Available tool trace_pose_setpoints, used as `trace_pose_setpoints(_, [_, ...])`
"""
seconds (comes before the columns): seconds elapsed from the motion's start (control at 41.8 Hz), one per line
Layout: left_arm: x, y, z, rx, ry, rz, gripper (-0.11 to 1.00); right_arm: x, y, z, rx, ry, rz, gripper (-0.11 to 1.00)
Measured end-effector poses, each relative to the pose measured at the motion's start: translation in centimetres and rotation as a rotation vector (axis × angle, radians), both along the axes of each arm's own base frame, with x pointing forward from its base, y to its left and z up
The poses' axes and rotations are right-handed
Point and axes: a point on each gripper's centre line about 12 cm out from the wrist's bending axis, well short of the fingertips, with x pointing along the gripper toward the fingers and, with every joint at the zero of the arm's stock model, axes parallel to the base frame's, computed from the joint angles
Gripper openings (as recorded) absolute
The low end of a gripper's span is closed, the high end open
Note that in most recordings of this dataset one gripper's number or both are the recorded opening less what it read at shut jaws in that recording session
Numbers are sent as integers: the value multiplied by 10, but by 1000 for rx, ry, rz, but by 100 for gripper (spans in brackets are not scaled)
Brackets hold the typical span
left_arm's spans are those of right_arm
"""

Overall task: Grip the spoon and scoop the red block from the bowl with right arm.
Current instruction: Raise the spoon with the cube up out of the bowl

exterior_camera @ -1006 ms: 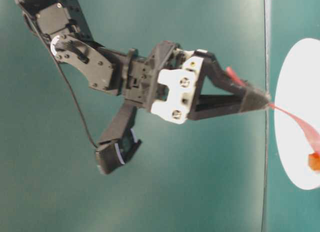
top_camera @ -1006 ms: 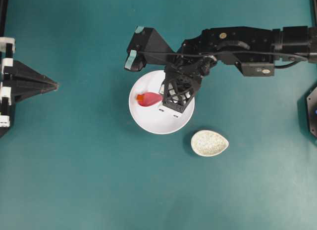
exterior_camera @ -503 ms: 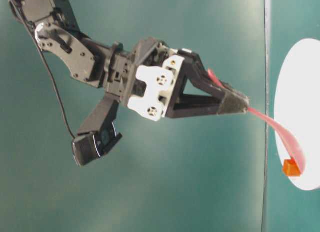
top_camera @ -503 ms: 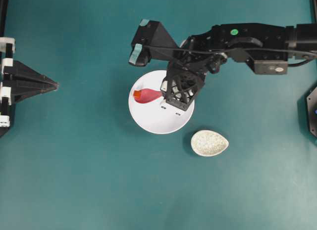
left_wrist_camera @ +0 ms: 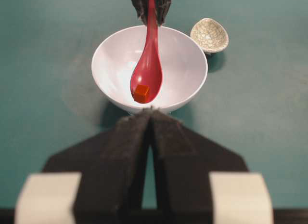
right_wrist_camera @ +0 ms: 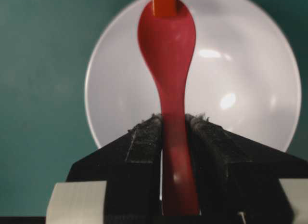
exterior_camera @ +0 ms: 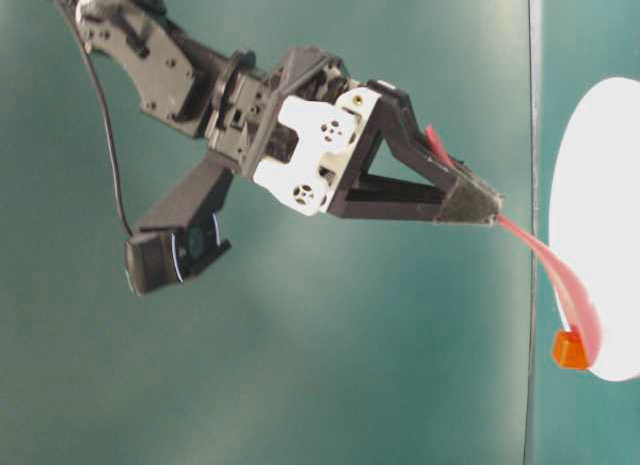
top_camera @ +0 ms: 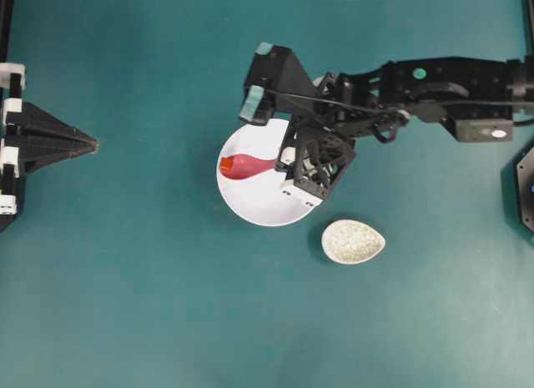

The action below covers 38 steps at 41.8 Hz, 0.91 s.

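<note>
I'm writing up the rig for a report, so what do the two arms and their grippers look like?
Both are black. The right arm carries a thin black cable, a green dot, teal tape patches, a lattice-framed part and white fittings; its gripper has wedge fingers with fuzzy black pads. The left gripper tapers to a sharp point, with white blocks behind.

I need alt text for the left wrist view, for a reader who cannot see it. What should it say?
A red spoon, held by its handle in the right gripper at the top edge, carries a small red block in its scoop over a white bowl on a teal table. A speckled dish sits apart behind the bowl; the shut left gripper fills the foreground.
</note>
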Motion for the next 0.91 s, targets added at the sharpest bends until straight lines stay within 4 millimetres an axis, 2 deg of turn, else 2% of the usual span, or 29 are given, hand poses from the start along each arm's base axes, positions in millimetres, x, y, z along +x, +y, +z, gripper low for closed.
trace_pose_setpoints(0.192, [0, 0, 1, -1, -3, -1, 0, -17, 0, 2, -26, -128, -27, 24])
trace_pose_setpoints(0.479, [0, 0, 0, -3, -3, 1, 0, -58, 5, -12, -57, -259, -51, 24])
trace_pose_setpoints(0.91, [0, 0, 1, -6, -6, 0, 0, -84, 5, -9, -135, -321, 0, 24])
